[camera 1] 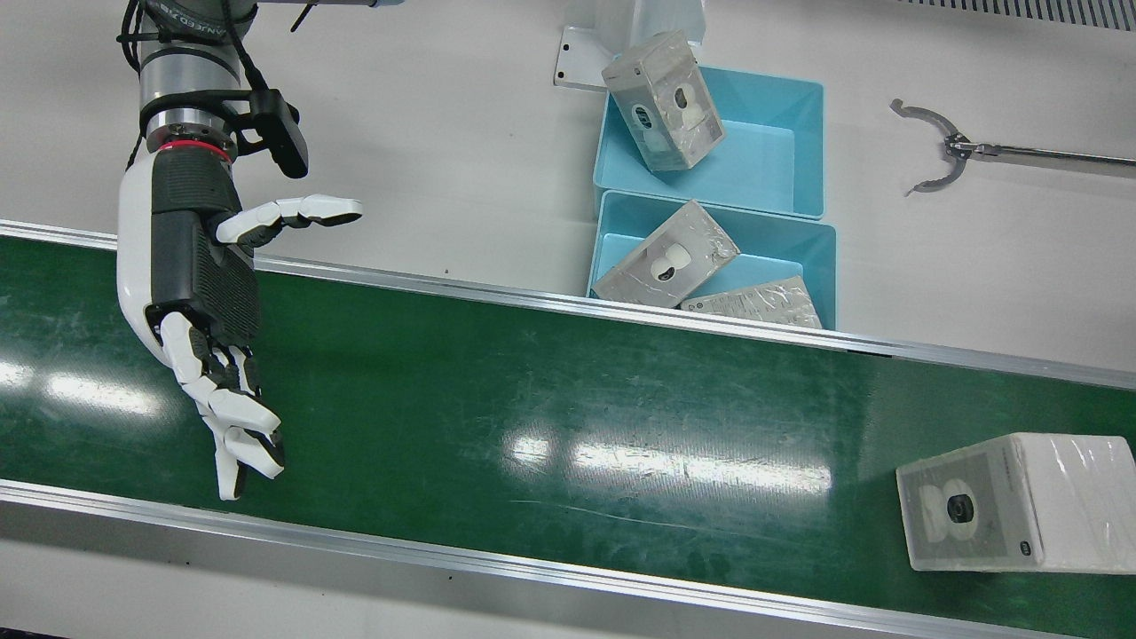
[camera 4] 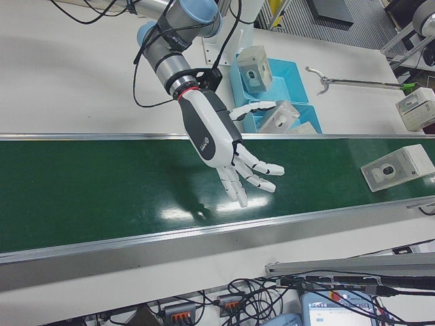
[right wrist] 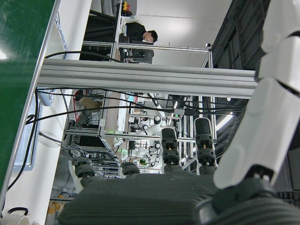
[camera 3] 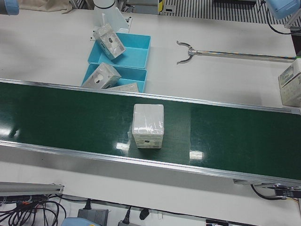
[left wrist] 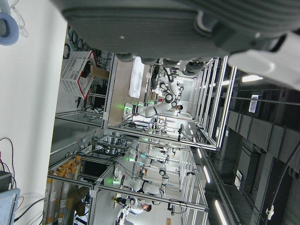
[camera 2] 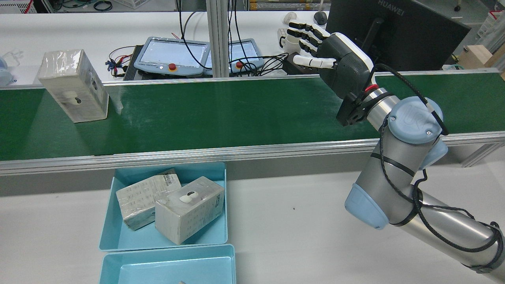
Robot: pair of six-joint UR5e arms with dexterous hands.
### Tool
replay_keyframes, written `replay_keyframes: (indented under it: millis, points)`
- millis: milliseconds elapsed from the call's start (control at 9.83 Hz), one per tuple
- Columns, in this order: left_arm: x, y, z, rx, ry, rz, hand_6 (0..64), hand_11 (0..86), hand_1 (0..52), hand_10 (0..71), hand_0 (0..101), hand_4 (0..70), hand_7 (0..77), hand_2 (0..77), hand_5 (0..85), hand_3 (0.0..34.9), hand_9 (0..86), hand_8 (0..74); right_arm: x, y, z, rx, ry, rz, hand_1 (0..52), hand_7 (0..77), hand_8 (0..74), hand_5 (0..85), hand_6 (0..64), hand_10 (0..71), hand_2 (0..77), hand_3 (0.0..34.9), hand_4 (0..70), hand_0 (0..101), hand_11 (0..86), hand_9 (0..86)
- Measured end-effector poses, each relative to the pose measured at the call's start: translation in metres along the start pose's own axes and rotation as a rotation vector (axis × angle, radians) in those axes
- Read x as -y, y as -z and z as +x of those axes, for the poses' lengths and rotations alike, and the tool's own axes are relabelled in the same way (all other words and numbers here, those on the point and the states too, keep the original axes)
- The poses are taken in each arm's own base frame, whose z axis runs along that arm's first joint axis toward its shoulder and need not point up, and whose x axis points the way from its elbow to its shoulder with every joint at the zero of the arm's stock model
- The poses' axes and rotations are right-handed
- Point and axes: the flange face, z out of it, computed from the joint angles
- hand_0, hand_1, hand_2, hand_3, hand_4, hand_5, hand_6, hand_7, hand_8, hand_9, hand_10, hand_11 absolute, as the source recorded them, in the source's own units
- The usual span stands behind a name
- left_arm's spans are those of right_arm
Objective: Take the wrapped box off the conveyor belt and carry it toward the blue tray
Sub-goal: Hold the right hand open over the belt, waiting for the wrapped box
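Observation:
The wrapped box is white and film-wrapped with a camera picture on its face. It stands on the green conveyor belt at the front view's far right, and shows in the rear view and left-front view. My right hand is open, fingers spread, and hovers over the belt far from the box; it also shows in the rear view and right-front view. Two blue trays sit beside the belt. The palm, thumb and fingertips of my left hand show, only in its own view.
One wrapped box leans on the far tray's rim; two more lie in the tray nearest the belt. A metal grabber tool lies on the white table. Another box stands at the table's edge. Teach pendants sit behind the belt.

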Motion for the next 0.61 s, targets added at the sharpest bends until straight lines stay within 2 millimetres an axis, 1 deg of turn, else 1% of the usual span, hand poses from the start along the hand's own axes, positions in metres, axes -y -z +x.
replay_keyframes:
  millis: [305,407,508,610]
  points:
    - [0.0,0.0,0.0,0.0,0.0,0.0,0.0,0.0,0.0,0.5,0,0.0,0.5,0.5,0.5,0.0,0.0,0.0,0.001,0.002,0.002,-0.006,-0.001,0.001,8.7,16.4,0.0,20.7,0.0,2.7,14.7,30.0,9.8,40,5.4,3.3]
    - [0.0,0.0,0.0,0.0,0.0,0.0,0.0,0.0,0.0,0.5,0,0.0,0.5,0.5,0.5,0.0,0.5,0.0,0.001,0.003,0.002,-0.008,-0.001,0.001,8.7,15.3,0.0,18.0,0.0,3.3,14.7,30.1,7.6,40,4.4,3.3]
    - [0.0,0.0,0.0,0.0,0.0,0.0,0.0,0.0,0.0,0.0,0,0.0,0.5,1.1,0.5,0.0,0.5,0.5,0.002,0.004,0.007,-0.016,-0.001,0.002,8.7,15.3,0.0,15.8,0.0,3.3,14.7,30.1,6.5,40,4.9,3.3]
    - [0.0,0.0,0.0,0.0,0.0,0.0,0.0,0.0,0.0,0.5,0,0.0,0.5,0.5,0.5,0.0,0.0,0.5,0.003,0.005,0.011,-0.023,0.0,0.004,8.7,15.3,0.0,15.8,0.0,3.3,14.7,30.1,6.5,39,4.9,2.7]
